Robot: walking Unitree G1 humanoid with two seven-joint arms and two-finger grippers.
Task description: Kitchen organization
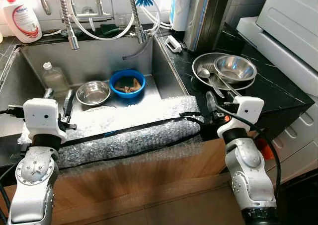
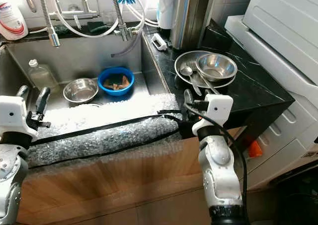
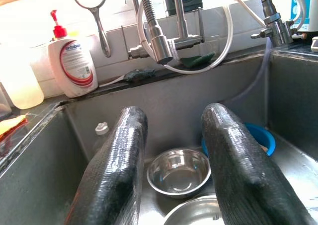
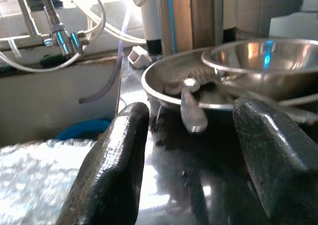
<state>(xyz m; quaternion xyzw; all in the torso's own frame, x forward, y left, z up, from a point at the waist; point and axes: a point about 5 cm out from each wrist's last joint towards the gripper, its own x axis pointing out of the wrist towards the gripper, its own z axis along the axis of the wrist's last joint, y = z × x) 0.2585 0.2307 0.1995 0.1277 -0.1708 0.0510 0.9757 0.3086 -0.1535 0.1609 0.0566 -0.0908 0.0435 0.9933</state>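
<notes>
Hovering with fingers apart and empty, the left tool (image 1: 58,106) faces the small steel bowl (image 1: 93,92) in the steel sink (image 1: 166,73); the right tool (image 2: 188,102), likewise apart, addresses the round steel tray (image 2: 185,61) on the black worktop (image 2: 258,93), apparently preparing pickups.

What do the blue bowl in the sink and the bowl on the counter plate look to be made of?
Blue bowl: probably plastic, going by its solid opaque colour and dull sheen. Counter bowl: likely stainless steel, silver and polished, with mirror-like reflections, like the plate under it.
</notes>
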